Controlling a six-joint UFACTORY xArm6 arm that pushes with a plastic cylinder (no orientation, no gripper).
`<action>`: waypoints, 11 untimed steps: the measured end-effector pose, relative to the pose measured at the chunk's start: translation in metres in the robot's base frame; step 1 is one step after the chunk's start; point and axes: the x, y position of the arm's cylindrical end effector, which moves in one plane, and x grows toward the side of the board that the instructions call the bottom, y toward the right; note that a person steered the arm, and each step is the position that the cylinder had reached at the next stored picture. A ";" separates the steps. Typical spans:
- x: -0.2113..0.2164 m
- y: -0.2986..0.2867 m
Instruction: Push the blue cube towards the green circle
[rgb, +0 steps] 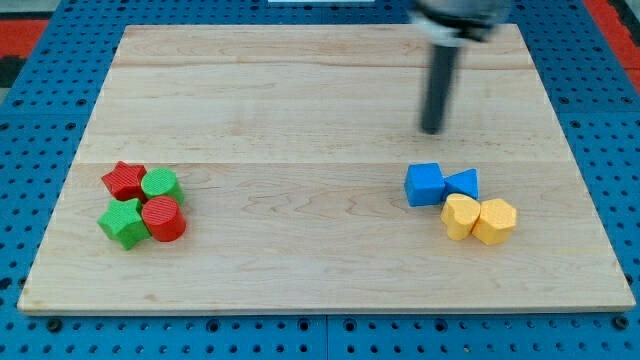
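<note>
The blue cube (424, 185) sits far right of the green circle (160, 185). My tip (432, 130), bare and grasping nothing, hovers just behind the blue cube; best circle to its right side, then push straight left.

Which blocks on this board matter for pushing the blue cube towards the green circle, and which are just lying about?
Job:
blue cube
green circle
my tip, behind the blue cube

Lying about:
blue triangle
yellow heart
yellow hexagon
red star
green star
red cylinder
</note>
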 end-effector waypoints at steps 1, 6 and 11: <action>0.064 0.031; 0.107 -0.171; 0.035 -0.266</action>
